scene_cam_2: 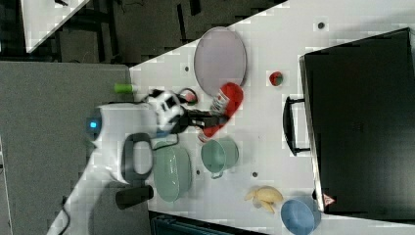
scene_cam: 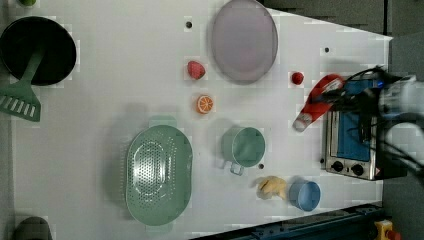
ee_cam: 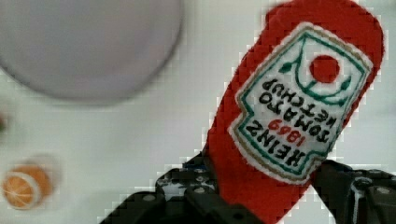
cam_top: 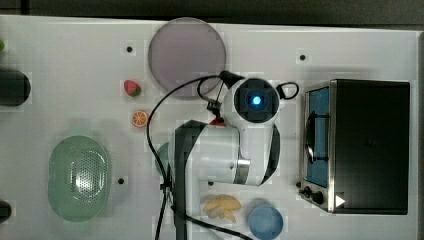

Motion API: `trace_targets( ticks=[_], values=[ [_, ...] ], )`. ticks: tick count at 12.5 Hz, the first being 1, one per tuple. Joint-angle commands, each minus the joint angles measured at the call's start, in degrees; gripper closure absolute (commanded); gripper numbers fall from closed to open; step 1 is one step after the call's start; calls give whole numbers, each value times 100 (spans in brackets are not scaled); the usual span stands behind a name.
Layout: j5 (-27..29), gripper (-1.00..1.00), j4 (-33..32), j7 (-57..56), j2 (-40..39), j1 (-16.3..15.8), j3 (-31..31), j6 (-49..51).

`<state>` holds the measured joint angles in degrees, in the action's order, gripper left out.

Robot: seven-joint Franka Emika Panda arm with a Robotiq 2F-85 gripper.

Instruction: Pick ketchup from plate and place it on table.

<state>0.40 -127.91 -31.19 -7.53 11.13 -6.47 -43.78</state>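
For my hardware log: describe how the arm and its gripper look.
The arm has glossy white rounded shells with dark grey joint sections and a silver ring. A round black cap glows blue at its centre. Black cables loop along it. The gripper is black with small screws.

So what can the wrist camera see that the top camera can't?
The wrist view alone shows the ketchup bottle's label, with its words and tomato picture, and the black jaws closed around the bottle's lower part. The top view alone shows the toaster oven, the green basket and the blue bowl. Both show the empty grey plate, the orange slice and the white table.
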Motion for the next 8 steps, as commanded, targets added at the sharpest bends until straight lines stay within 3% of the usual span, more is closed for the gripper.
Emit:
trace_targets(
  ticks=[1, 3, 8],
  values=[
    [33, -21, -681, 69, 1, -65, 76, -597],
    [33, -21, -970, 68, -173, -78, 74, -902],
    [34, -27, -958, 69, -873, -77, 93, -1402]
  ],
)
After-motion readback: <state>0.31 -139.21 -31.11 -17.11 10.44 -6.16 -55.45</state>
